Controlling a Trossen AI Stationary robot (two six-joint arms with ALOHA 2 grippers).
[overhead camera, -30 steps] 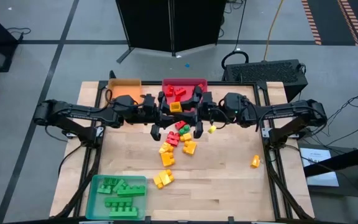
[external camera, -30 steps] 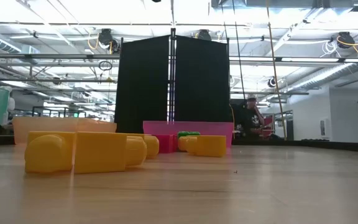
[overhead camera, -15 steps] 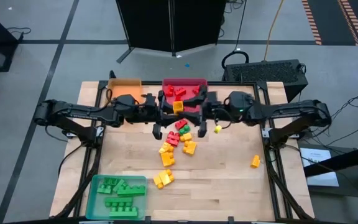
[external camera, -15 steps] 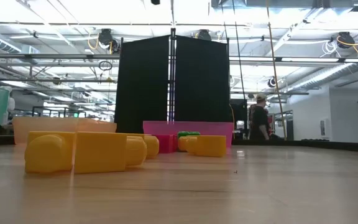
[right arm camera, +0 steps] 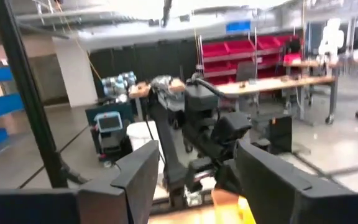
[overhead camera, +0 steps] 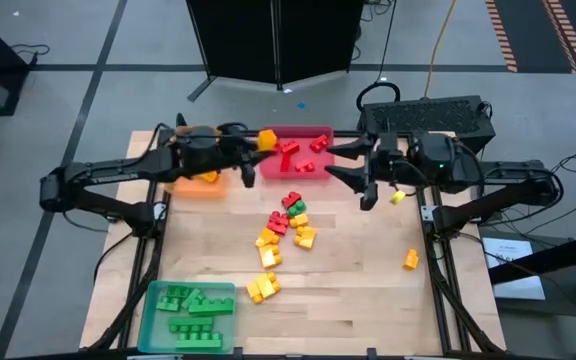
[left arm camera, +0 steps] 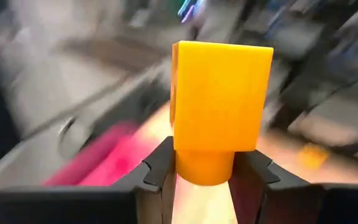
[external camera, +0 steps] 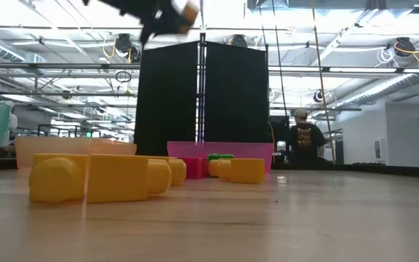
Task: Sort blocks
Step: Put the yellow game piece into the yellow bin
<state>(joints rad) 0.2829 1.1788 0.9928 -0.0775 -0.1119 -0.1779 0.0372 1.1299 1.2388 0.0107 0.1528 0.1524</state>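
From where I stand, the left end effector (overhead camera: 258,140) is pinching a yellow-orange block (overhead camera: 266,138) up in the air by the red tray's (overhead camera: 298,170) corner, just beside the orange tray (overhead camera: 200,186). The right end effector (overhead camera: 353,165) gapes wide, empty, beside the red tray. Loose blocks (overhead camera: 286,222) litter the table (overhead camera: 368,290).

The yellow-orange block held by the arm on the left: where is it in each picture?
High view: the yellow-orange block sits in the left gripper, at the red tray's left corner.
Low view: top, high above that tray.
Left wrist view: centre, between the fingers.
Right wrist view: cannot tell.
Shared landmark: the red tray.
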